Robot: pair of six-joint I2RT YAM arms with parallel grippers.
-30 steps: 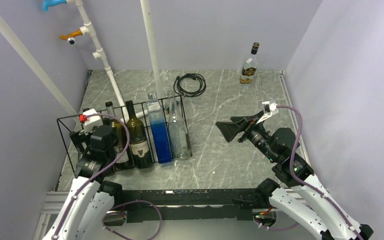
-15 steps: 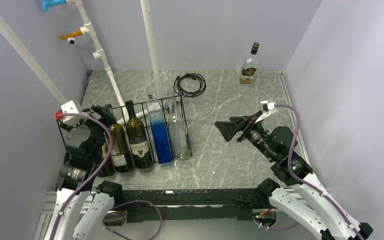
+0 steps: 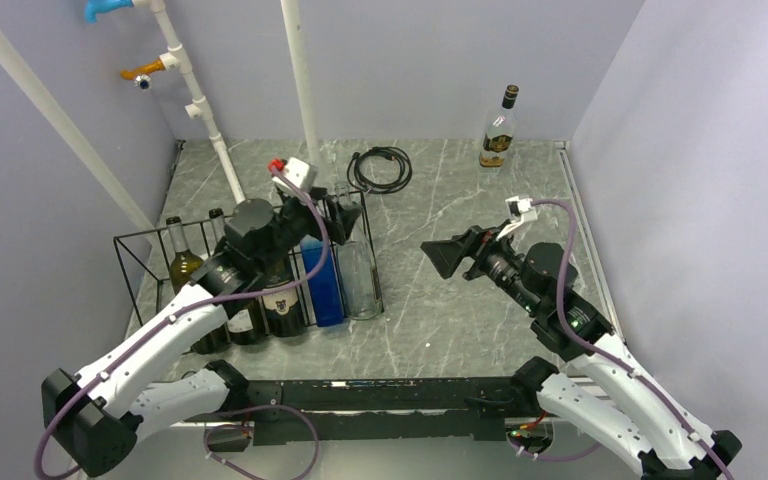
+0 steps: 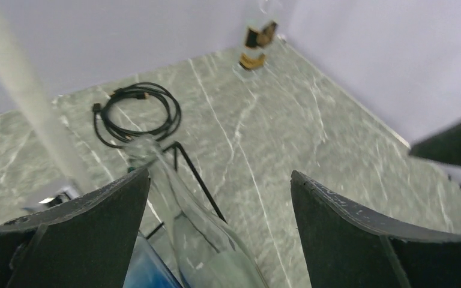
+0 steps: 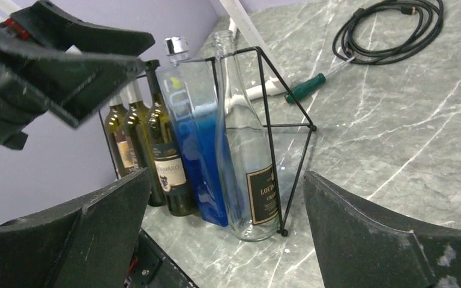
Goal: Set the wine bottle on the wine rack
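While holding right gripper (image 3: 434, 258) and left gripper (image 3: 345, 214) spread, empty, leaving upright wine bottle (image 3: 498, 130) standing far beyond, nearer the right one.

Pale lilac walls (image 3: 430, 70) close in a grey-green marbled tabletop (image 3: 460, 200) veined in white, evenly lit. White pipes (image 3: 300, 80) rise at the back-left, and a black cable (image 3: 380, 168) lies coiled near the rear wall.

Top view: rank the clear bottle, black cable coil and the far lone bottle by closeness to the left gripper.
1. The clear bottle, rightmost in the row, under the left gripper.
2. The black cable coil, just behind.
3. The lone bottle, back wall, right.
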